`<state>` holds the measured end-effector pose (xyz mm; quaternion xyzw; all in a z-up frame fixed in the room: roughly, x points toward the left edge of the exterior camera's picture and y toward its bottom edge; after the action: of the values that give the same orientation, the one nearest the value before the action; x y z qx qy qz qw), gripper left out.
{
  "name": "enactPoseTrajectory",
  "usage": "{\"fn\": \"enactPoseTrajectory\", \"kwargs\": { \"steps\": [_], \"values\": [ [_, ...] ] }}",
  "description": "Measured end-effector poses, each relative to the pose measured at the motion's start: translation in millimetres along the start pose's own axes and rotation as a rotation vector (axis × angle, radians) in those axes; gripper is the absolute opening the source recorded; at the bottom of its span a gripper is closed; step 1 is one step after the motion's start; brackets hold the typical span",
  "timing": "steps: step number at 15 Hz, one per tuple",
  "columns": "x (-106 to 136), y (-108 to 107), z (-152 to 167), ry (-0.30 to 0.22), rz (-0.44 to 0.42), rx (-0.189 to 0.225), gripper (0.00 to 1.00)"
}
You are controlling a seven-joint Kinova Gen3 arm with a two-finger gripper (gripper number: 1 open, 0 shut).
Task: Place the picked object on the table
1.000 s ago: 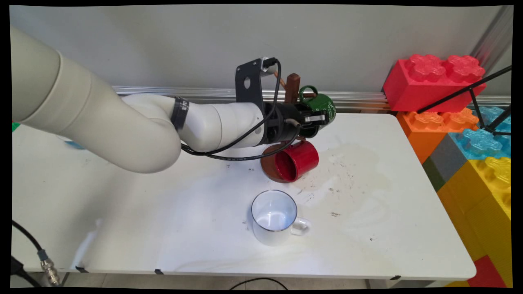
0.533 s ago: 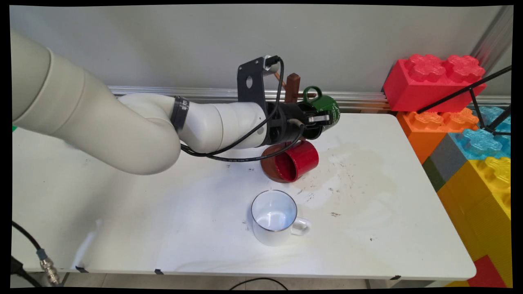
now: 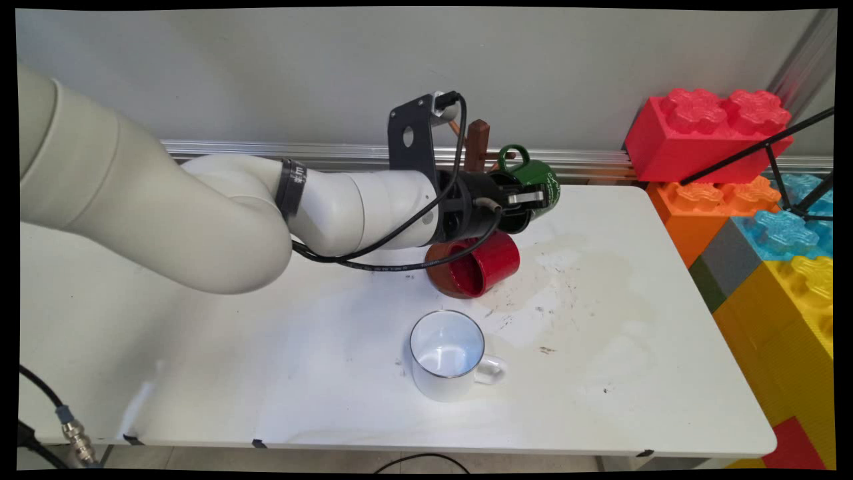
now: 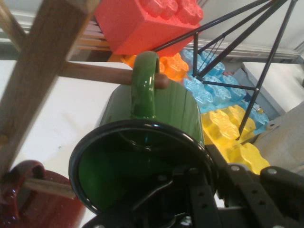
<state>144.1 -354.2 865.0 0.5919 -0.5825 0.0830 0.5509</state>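
A white mug (image 3: 448,355) stands upright near the counter's (image 3: 666,400) front edge. Behind it a red mug (image 3: 485,262) hangs low on the wooden mug tree (image 3: 477,142). Above that, the end effector (image 3: 530,198) grips the green mug's (image 3: 538,179) rim, one finger inside, its handle looped over a peg (image 4: 102,73). Toy bricks (image 3: 706,127) stand far right.

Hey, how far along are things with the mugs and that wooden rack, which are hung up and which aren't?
Done: the red mug hangs on the rack's lower peg. In hand: the gripper holds the green mug by its rim, its handle threaded over an upper peg. Left: the white mug stands upright on the table, apart from the rack.
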Motion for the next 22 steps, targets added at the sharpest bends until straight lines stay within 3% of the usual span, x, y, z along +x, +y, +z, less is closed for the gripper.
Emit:
{"fn": "enactPoseTrajectory", "kwargs": {
  "steps": [14,22],
  "values": [
    [-7,27,-15,-0.024,-0.013,-0.052,0.00],
    [-4,29,-36,-0.089,0.050,-0.076,0.00]
  ]
}}
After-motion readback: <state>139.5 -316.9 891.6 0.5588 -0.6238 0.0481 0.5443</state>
